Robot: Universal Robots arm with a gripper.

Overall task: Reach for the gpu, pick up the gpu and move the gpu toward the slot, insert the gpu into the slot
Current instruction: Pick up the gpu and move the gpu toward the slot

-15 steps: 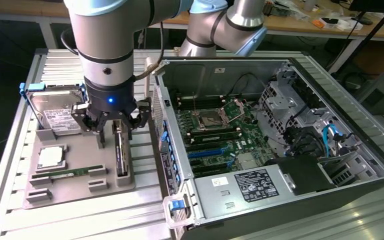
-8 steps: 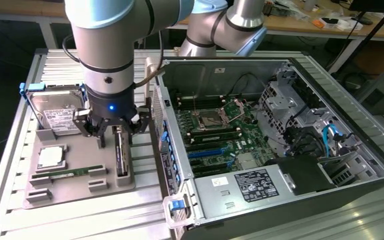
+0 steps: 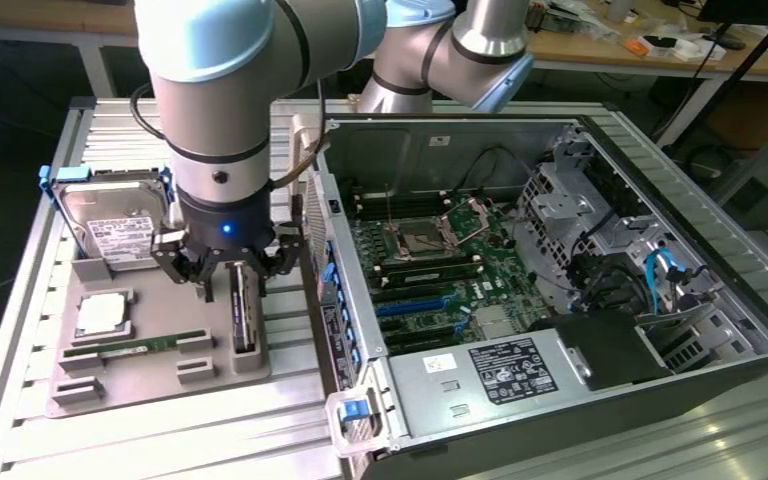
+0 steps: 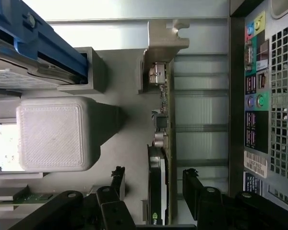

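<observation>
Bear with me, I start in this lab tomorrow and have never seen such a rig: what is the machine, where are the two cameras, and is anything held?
It is a robot arm ending in a gripper. One picture comes from a camera off the arm, the other from one on its wrist. A grey tray holds a hard drive, a memory stick and the gpu, standing on edge. Beside it lies an open computer case. The gripper is open, fingers either side of the gpu, holding nothing.
</observation>
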